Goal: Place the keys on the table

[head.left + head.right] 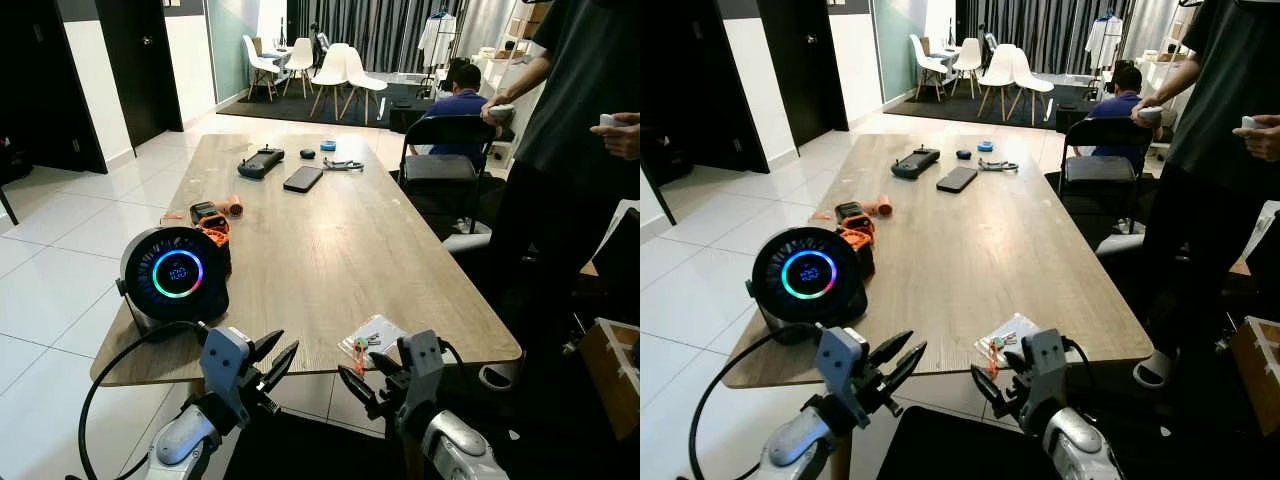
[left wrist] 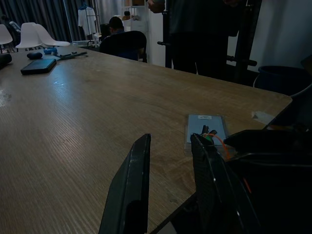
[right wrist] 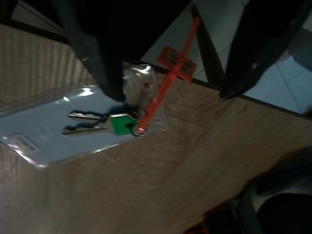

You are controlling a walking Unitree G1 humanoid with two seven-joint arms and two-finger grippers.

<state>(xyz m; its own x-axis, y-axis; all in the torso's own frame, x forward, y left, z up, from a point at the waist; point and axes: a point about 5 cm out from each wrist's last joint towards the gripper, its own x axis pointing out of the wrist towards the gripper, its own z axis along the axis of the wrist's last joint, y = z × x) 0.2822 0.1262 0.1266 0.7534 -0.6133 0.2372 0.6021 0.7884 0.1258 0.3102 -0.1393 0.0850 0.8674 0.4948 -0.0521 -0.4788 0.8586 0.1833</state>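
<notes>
**Silver arms raised at the near edge, keys lying on the worktop**

Silver and black, both arms reach up from below the near edge of the long wood-grain worktop [image 1: 330, 250]. The left tool [image 1: 274, 362] points toward the worktop with its two black fingers apart and nothing between them. The right tool [image 1: 372, 378] sits at the front edge just beside the keys, its two fingers also spread wide and clamped on nothing.

The bunch of silver keys with a green tag and orange strap [image 3: 114, 123] lies on the worktop, on top of a clear plastic sleeve [image 1: 372, 338], near the right front corner; two key blades can be counted in the right wrist view. One round black fan with a glowing ring [image 1: 175, 275] stands at the left front. One dark phone [image 1: 303, 178] lies farther back. One person in dark clothes [image 1: 575, 120] stands at the right side.
</notes>
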